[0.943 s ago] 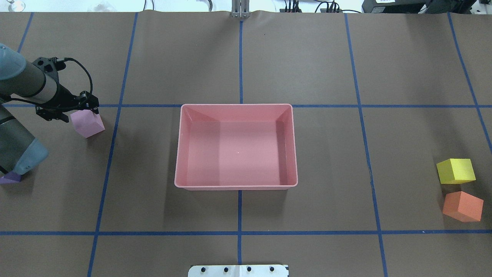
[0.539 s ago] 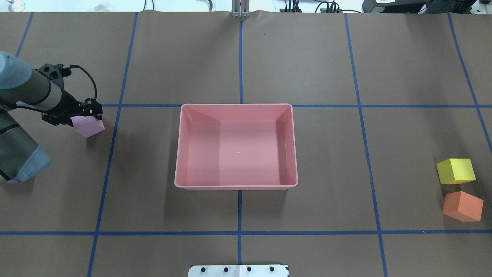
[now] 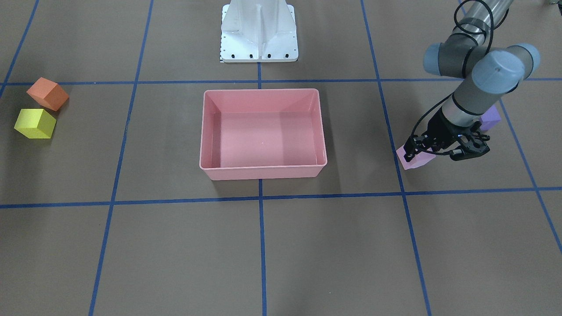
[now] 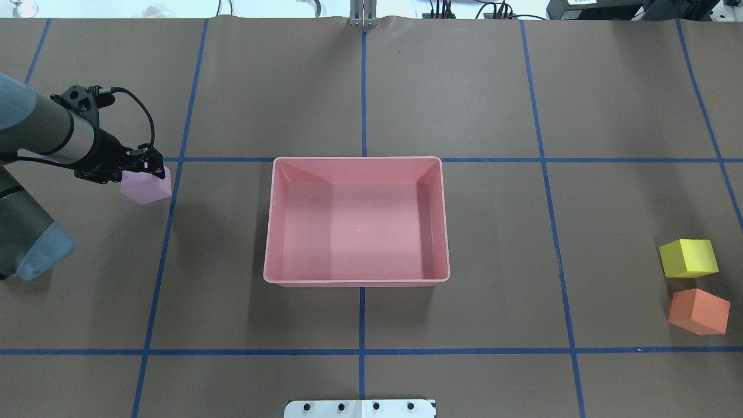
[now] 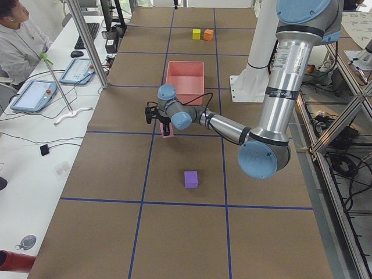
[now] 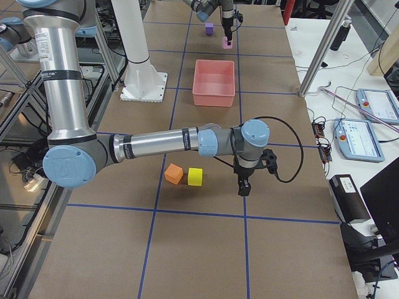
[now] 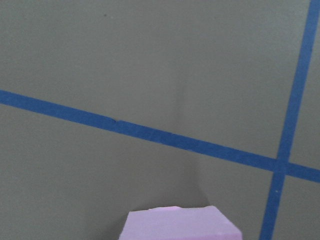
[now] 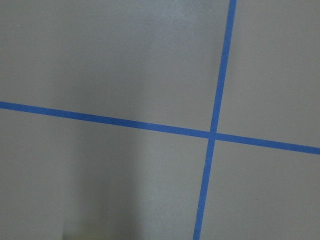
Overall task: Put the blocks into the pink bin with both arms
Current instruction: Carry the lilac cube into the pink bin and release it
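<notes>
You have the left gripper [image 4: 152, 168] clamped on the pink cube [image 4: 146, 187], well apart from the bin [image 4: 357, 283]; whether the right gripper [image 6: 244, 187] is clenched, you cannot tell.

Robotics lab: tape-gridded table [image 4: 464, 87], teach pendants [image 5: 34, 96], operator [image 5: 17, 43].

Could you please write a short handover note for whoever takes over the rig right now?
Left tool: shut on the light pink cube, left of the pink bin.
Right tool: near the yellow cube and orange cube, touching neither; open or shut cannot be told.
Purple cube: on the table, robot's left side.
Done: the bin holds nothing yet.
Left: all four cubes go in.
</notes>
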Available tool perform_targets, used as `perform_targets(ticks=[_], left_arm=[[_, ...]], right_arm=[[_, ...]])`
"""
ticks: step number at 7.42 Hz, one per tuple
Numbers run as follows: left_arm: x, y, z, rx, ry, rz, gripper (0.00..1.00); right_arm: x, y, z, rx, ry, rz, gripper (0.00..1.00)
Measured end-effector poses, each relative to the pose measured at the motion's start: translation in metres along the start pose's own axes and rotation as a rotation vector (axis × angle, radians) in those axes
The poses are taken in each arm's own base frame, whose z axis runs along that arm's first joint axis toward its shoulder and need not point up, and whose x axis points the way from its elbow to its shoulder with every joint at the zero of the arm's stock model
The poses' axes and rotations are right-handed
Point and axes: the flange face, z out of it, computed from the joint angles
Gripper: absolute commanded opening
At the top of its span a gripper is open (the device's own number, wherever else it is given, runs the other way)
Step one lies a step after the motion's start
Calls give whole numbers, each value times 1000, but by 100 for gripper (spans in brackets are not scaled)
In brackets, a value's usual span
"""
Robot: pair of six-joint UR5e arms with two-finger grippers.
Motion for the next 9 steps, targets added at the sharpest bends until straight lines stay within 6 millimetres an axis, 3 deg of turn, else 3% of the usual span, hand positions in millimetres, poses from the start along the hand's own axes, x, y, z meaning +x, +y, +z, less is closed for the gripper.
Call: perform_targets(ticks=[2, 3, 5, 6, 7, 8, 9], left_arm=[[51, 14, -48, 14, 53, 27, 0], [81, 19, -65, 18, 86, 20, 0], [158, 48, -71, -17, 156, -20, 0], [202, 74, -62, -32, 160, -31, 79], [248, 100, -54, -29, 135, -29, 100], [288, 122, -52, -27, 102, -24, 100], [308, 134, -54, -28, 85, -21, 100]], right_arm=[[-20, -5, 3, 9, -6, 14, 100], [-42, -9, 9, 22, -14, 40, 100], [-88, -15, 27, 71, -49, 93, 100], [-110, -13, 34, 82, -70, 110, 100], [-128, -6, 38, 82, -85, 119, 100], [-142, 7, 40, 75, -95, 128, 100], [-149, 22, 44, 62, -97, 139, 100]])
